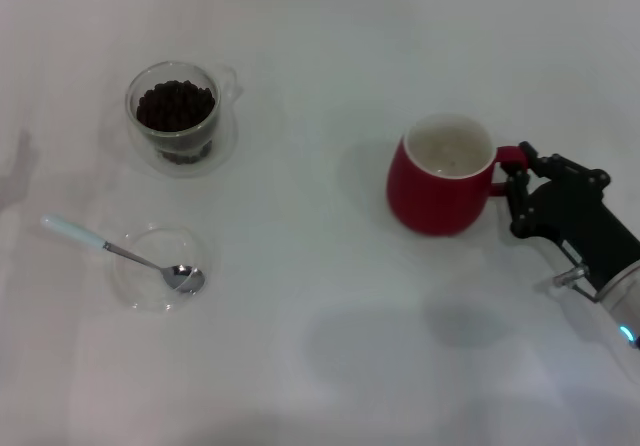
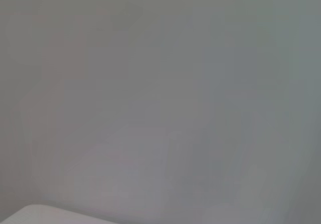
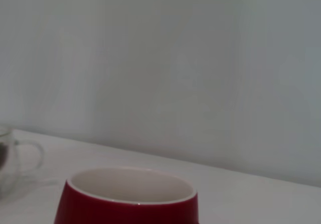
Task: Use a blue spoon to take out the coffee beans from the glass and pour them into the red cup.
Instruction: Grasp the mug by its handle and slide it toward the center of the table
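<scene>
The glass (image 1: 176,116) stands at the back left, filled with dark coffee beans (image 1: 176,105). The blue spoon (image 1: 75,233) lies in front of it, its metal bowl resting in a flat clear dish (image 1: 135,271). The red cup (image 1: 440,181) stands upright at the right, its whitish inside showing no beans. My right gripper (image 1: 516,172) is at the cup's loop handle, with its fingers closed around it. The right wrist view shows the cup's rim (image 3: 128,196) close up and the glass (image 3: 12,158) far off. My left gripper is out of view.
The glass sits on a clear saucer (image 1: 222,146). The white table (image 1: 320,346) lies between the spoon and the cup. The left wrist view shows only a blank wall and a table corner (image 2: 30,215).
</scene>
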`<state>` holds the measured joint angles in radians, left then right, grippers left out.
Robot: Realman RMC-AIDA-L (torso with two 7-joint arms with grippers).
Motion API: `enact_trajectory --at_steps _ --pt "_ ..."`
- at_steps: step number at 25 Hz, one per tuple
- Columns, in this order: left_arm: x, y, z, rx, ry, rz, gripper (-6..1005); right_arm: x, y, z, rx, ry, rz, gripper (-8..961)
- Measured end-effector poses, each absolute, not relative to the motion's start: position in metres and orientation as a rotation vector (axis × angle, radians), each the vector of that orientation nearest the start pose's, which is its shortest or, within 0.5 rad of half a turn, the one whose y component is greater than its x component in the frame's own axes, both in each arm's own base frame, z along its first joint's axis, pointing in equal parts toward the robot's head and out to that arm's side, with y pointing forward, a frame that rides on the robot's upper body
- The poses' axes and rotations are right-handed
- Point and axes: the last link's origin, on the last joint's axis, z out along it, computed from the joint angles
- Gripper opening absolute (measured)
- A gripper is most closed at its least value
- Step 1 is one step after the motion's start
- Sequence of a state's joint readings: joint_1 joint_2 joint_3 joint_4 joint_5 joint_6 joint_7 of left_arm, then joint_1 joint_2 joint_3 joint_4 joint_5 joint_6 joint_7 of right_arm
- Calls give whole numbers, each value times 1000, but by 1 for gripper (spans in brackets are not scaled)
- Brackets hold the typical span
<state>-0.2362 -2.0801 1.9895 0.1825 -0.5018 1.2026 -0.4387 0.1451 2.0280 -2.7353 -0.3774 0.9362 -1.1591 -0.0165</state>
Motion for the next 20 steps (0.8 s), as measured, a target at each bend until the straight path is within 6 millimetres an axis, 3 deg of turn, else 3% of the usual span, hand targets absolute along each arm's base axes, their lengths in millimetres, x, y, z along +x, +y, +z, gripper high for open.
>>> enact_trajectory --at_steps 12,20 --pt "-373 271 -6 -1475 -815 -815 862 327 228 -89 -1969 559 593 145" --pt "-372 271 -6 -1474 -816 -817 862 328 231 -98 -2027 562 549 143"
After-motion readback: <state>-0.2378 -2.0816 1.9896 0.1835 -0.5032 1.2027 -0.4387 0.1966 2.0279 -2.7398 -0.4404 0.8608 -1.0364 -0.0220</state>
